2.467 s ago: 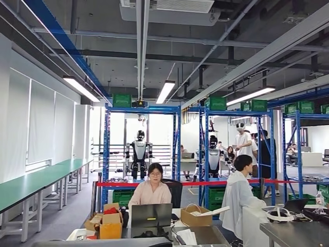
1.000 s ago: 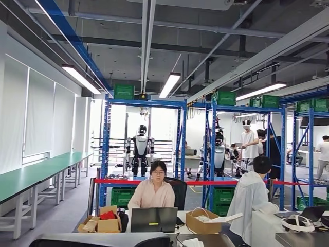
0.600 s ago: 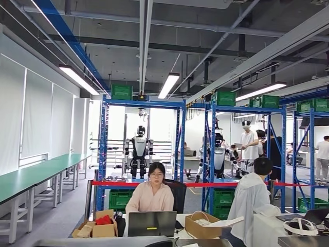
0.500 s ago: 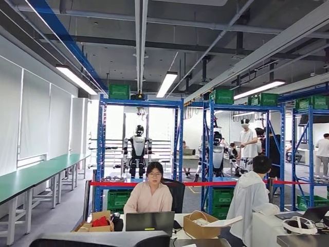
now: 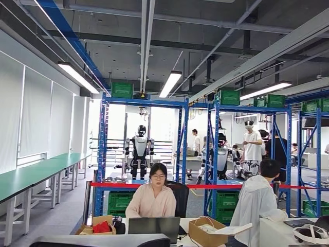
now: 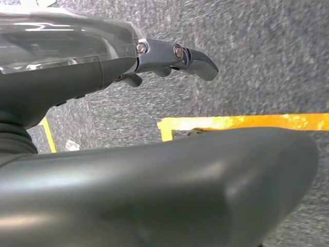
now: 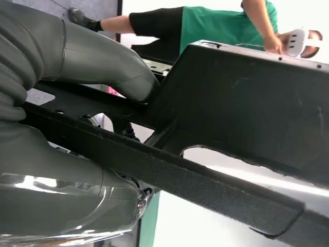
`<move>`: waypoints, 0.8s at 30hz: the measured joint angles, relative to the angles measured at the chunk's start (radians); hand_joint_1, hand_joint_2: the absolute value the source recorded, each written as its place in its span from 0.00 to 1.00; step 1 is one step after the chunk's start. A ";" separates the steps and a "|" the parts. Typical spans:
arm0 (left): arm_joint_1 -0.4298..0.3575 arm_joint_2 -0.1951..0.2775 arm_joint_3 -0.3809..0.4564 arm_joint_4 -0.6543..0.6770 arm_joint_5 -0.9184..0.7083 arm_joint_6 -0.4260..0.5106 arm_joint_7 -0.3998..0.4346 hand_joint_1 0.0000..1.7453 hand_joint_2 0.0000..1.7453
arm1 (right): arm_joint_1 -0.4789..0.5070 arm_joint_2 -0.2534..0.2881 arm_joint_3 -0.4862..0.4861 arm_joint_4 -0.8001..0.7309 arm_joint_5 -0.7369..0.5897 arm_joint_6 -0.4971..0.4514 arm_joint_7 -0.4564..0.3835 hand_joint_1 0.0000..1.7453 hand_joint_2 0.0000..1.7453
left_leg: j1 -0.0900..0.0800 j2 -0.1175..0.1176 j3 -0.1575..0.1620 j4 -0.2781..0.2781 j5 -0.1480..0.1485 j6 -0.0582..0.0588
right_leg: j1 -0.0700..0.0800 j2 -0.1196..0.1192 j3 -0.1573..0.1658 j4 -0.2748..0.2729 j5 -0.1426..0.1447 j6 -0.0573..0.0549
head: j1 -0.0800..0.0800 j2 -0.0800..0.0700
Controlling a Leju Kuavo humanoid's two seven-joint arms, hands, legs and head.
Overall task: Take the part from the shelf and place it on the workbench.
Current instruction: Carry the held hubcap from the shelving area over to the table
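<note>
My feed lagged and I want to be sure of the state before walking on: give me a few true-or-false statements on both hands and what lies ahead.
1. The right hand holds a black part. True.
2. The left hand holds a part too. False: it holds nothing and hangs over grey floor with a yellow line.
3. The person at the laptop wears a green top. False: the top is pale pink.
4. Green crates sit on top of the blue shelves. True.
</note>
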 joint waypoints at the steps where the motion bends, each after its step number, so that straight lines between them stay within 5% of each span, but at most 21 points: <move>1: -0.001 0.001 0.000 0.000 0.000 0.000 0.000 0.00 0.00 | -0.001 0.000 0.000 0.000 0.000 0.000 0.000 1.00 1.00 | 0.001 0.000 0.009 -0.001 -0.006 0.004 | -0.002 -0.002 -0.029 0.052 -0.011 0.005 | 0.000 0.000; 4: -0.002 0.001 0.000 0.000 0.000 0.001 0.000 0.00 0.00 | 0.000 -0.002 0.000 0.001 0.000 0.001 0.000 1.00 1.00 | -0.001 0.000 0.036 -0.003 -0.030 0.010 | -0.004 -0.003 -0.161 0.241 -0.069 0.013 | 0.000 0.000; 6: -0.002 0.001 0.000 0.000 -0.001 0.001 0.000 0.00 0.00 | 0.001 -0.004 0.000 0.001 0.000 0.002 0.000 1.00 1.00 | -0.003 -0.002 0.061 -0.003 -0.050 0.010 | -0.001 -0.003 -0.204 0.252 -0.060 0.006 | 0.000 0.000; 9: -0.002 -0.002 0.000 0.000 -0.002 0.001 0.000 0.00 0.00 | -0.001 -0.004 0.000 0.001 0.000 0.002 0.000 1.00 1.00 | -0.002 -0.006 0.100 -0.007 -0.079 0.005 | 0.016 -0.003 -0.176 0.077 0.079 -0.019 | 0.000 0.000; 11: -0.003 -0.006 0.000 0.000 -0.002 0.001 0.000 0.00 0.00 | -0.003 -0.005 0.000 0.001 0.000 0.002 0.000 1.00 1.00 | -0.001 -0.009 0.115 -0.017 -0.088 -0.002 | 0.026 0.000 -0.159 0.003 0.134 -0.038 | 0.000 0.000; 15: -0.006 -0.010 0.000 0.000 -0.002 -0.001 0.000 0.00 0.00 | -0.006 -0.003 0.000 -0.001 0.000 0.002 0.000 1.00 1.00 | -0.004 -0.007 0.133 -0.010 -0.086 -0.015 | 0.023 0.000 -0.112 -0.045 0.134 -0.056 | 0.000 0.000; 20: -0.008 -0.006 0.000 0.000 -0.002 0.000 0.000 0.00 0.00 | -0.008 -0.001 0.001 -0.001 0.003 0.003 0.000 1.00 1.00 | -0.005 -0.004 -0.022 0.215 -0.165 -0.025 | 0.018 0.000 -0.059 -0.062 0.102 -0.060 | 0.000 0.000; 22: -0.006 -0.006 0.000 0.000 -0.003 0.000 0.000 0.00 0.00 | -0.007 -0.001 0.001 0.000 0.006 0.003 -0.001 1.00 1.00 | -0.001 -0.002 -0.037 0.178 -0.126 -0.034 | 0.015 0.002 -0.034 -0.061 0.082 -0.056 | 0.000 0.000; 24: -0.006 -0.006 0.000 0.000 -0.004 0.000 0.000 0.00 0.00 | -0.011 0.001 0.001 -0.001 0.010 0.003 -0.002 1.00 1.00 | 0.004 -0.001 -0.016 0.065 -0.033 -0.044 | 0.013 0.003 -0.009 -0.054 0.057 -0.045 | 0.000 0.000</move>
